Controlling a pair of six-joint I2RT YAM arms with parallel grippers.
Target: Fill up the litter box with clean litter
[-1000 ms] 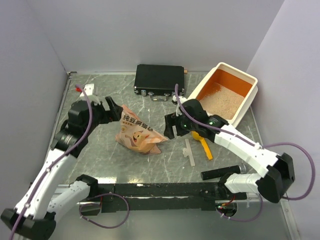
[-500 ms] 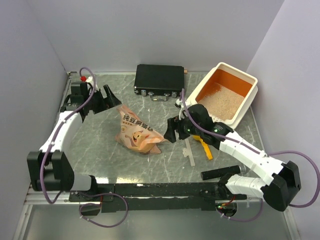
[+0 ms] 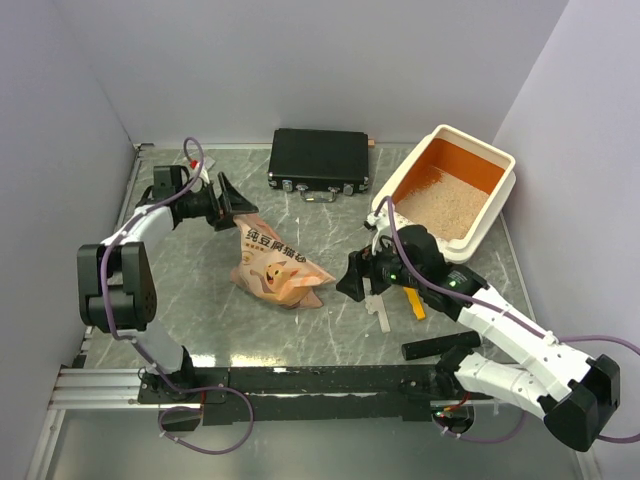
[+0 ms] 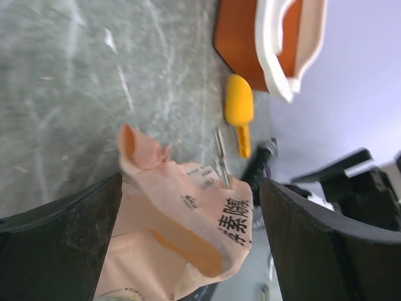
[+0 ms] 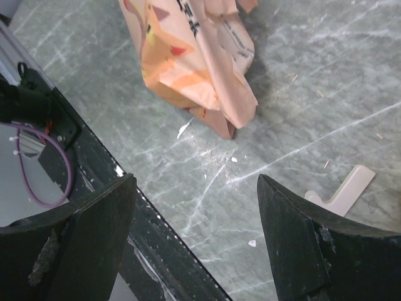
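**A:** Grey marble table, plain pale walls. Where's the litter box?

**B:** Far right corner. The clean litter sits in its near end. The crumpled bag lies mid-table.

**A:** Grippers?

**B:** Left gripper is spread wide at the bag's top. Right gripper is wide too, just right of the bag. 2 open, 0 holding.

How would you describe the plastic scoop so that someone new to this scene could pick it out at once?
Start at the cream-rimmed litter box, far right in the overhead view. Just off its near end, toward the arms, lies the scoop, partly under the right arm. It alone is bright yellow-orange; the strip beside it is pale white and the printed bag further left is peach.
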